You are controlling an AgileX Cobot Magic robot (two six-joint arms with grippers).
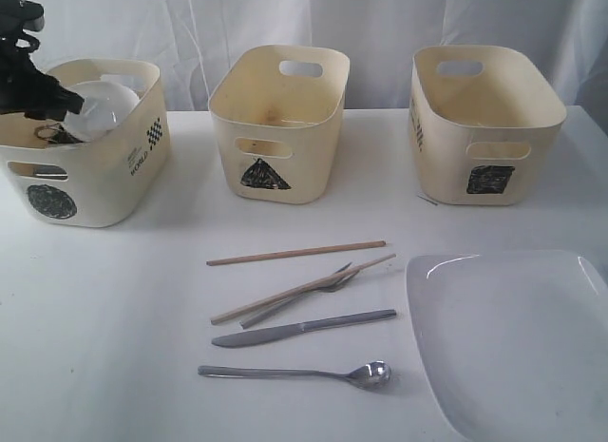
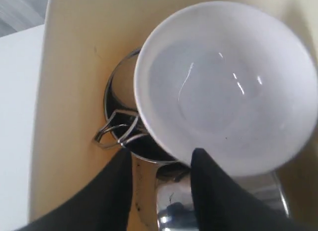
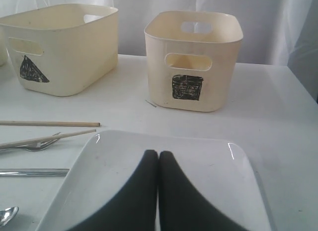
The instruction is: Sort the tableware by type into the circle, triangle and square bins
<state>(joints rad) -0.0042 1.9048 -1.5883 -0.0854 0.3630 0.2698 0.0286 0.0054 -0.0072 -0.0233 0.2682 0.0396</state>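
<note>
My left gripper (image 1: pixel 65 105) hangs open inside the circle bin (image 1: pixel 85 190). The white bowl (image 2: pixel 223 87) lies tilted there on a steel mug (image 2: pixel 121 116) with a wire handle; more steel (image 2: pixel 174 206) shows between the fingers (image 2: pixel 163 160). One finger overlaps the bowl's rim. Two chopsticks (image 1: pixel 296 253) (image 1: pixel 302 289), the fork (image 1: pixel 332 278), knife (image 1: pixel 304 329) and spoon (image 1: pixel 299 373) lie on the table. My right gripper (image 3: pixel 158 154) is shut, empty, high above the white plate (image 1: pixel 518 342).
The triangle bin (image 1: pixel 275 128) stands at the back middle and the square bin (image 1: pixel 489 128) at the back right, both showing nothing inside. A white curtain hangs behind the table. The plate lies at the table's front right.
</note>
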